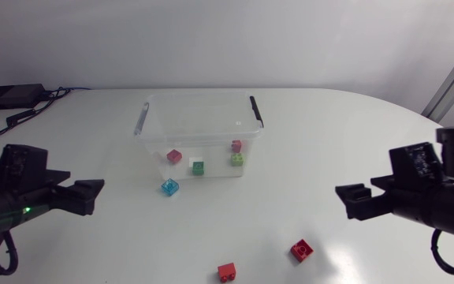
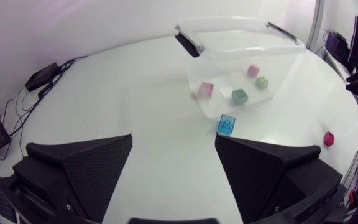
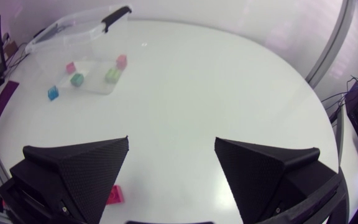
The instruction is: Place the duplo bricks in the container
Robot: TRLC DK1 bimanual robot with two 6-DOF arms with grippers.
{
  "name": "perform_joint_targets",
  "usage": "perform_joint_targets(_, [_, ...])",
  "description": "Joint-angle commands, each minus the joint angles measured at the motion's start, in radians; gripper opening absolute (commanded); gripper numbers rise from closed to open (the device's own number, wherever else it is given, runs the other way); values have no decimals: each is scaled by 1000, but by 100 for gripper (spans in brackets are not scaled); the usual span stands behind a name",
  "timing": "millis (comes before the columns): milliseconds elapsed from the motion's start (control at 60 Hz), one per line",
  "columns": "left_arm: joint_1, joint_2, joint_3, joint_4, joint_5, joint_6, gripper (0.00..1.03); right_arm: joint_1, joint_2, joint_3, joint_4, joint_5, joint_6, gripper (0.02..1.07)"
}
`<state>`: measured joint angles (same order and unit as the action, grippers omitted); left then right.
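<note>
Left pincer (image 2: 173, 140) and right pincer (image 3: 171, 141) stand spread, well apart from the container (image 1: 199, 97).

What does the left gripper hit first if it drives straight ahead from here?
Most likely the blue brick, on the table slightly off-centre ahead of the open left gripper. The clear container stands just behind it. Depth is hard to judge, so it could slip past.

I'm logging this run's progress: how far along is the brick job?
Done: four lie inside the container: pink brick, dark green brick, light green brick, dark red brick. In hand: nothing; left pincer and right pincer are both open, empty. Left: the blue brick just outside the container's front wall, plus a red brick and another red brick on the open table.
</note>
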<state>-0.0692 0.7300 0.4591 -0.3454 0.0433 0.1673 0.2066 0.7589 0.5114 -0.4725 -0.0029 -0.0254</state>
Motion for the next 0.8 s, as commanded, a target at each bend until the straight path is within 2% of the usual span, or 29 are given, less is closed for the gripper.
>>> perform_joint_targets(0, [-20, 77, 35, -17, 0, 104, 92, 70, 60, 27, -63, -11, 16, 102])
perform_joint_targets(83, [-66, 128, 38, -15, 1, 140, 92, 112, 117, 49, -140, -42, -22, 102])
perform_joint_targets(150, [-100, 177, 46, -15, 1, 146, 92, 109, 132, 45, -150, -89, -34, 102])
perform_joint_targets(283, [-159, 296, 72, 9, 3, 156, 92, 106, 186, 55, -189, -226, -39, 102])
perform_joint_targets(383, [-185, 365, 101, 16, 15, 152, 92, 111, 284, 76, -209, -241, -47, 102])
perform_joint_targets(550, [-227, 462, 113, 97, 21, 158, 92, 139, 438, 95, -183, -238, -45, 102])
perform_joint_targets(783, [-231, 548, 122, 198, 21, 186, 92, 243, 563, 104, -115, -158, -18, 102])
